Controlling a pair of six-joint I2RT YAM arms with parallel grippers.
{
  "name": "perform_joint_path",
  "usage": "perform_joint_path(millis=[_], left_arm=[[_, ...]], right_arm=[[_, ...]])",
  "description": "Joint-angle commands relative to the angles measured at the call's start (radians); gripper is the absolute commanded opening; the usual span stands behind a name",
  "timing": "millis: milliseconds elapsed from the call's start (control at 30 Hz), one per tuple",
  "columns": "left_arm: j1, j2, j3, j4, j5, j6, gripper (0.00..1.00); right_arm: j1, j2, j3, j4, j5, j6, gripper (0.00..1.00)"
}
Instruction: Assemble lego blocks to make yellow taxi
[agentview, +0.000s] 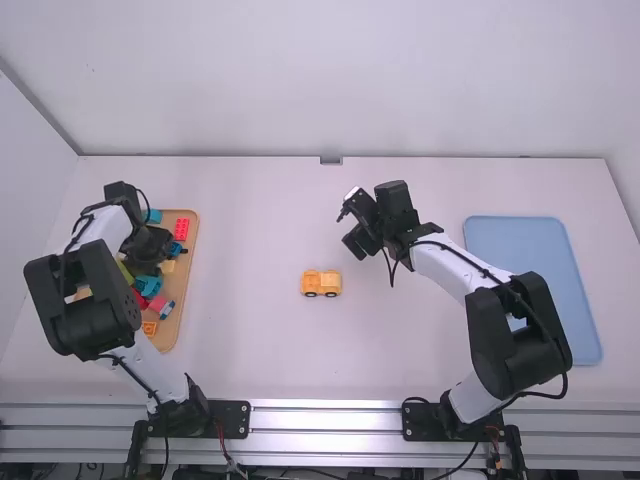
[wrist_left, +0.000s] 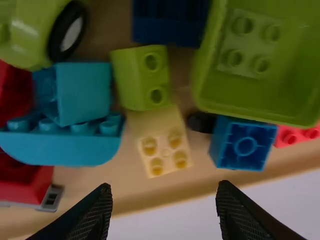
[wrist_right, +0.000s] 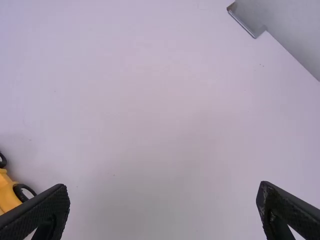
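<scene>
The yellow car (agentview: 321, 281) stands left of the blue tray (agentview: 520, 245).

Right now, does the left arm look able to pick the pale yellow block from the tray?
Probably yes: the left gripper is open above the tray and nothing covers the pale yellow block, though the green block and teal piece beside it may crowd the fingers.

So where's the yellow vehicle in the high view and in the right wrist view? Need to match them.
High view: yellow vehicle mid-table, between the wooden tray and blue tray.
Right wrist view: yellow vehicle beside one finger of the right pincer, cut off by the picture's edge.
Shared landmark: grey bracket at the table's far edge.
</scene>
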Motion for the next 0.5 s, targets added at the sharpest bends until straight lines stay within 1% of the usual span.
perform_joint_path(millis=[0,167,400,467], left_arm=[[-0.003,-0.002,-0.028,0.011,-0.016,-0.080,0.60],[-0.003,-0.002,-0.077,0.082,-0.014,-0.082,0.63],[-0.002,-0.002,-0.119,0.144,-0.014,-0.093,0.58],[-0.005,-0.002,-0.142,0.177,-0.014,-0.092,0.54]], right_arm=[[-0.002,-0.009,-0.006,-0.001,0.028,0.004,0.99],[-0.002,-0.009,-0.006,-0.006,0.028,0.005,0.98],[-0.002,-0.009,-0.006,-0.025,0.027,0.005,0.98],[-0.003,-0.009,-0.006,-0.028,0.028,0.005,0.99]])
